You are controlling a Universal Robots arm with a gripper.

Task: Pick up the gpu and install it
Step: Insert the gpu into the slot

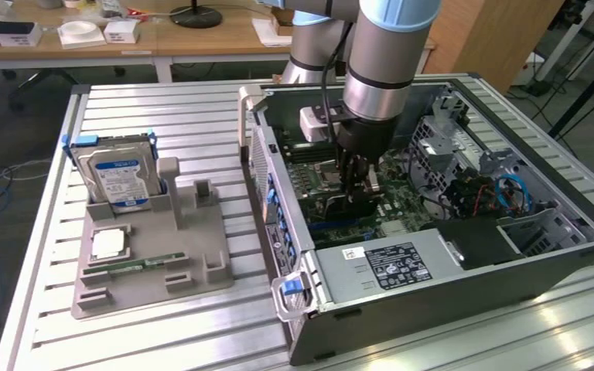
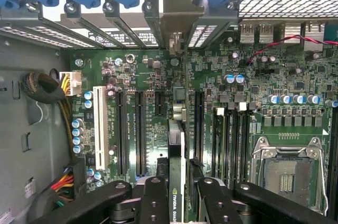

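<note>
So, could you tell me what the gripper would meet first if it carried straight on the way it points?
The gripper clamps the gpu, whose edge would meet the motherboard first, apparently at an expansion slot; the remaining gap is unclear.

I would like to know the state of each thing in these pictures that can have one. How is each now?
gripper: shut on the gpu.
gpu: held edge-on over the motherboard slots; whether it is seated cannot be told.
computer case: lying on its side, open.
hard drive: standing upright in the grey holder.
memory stick: lying flat on the grey holder.
</note>
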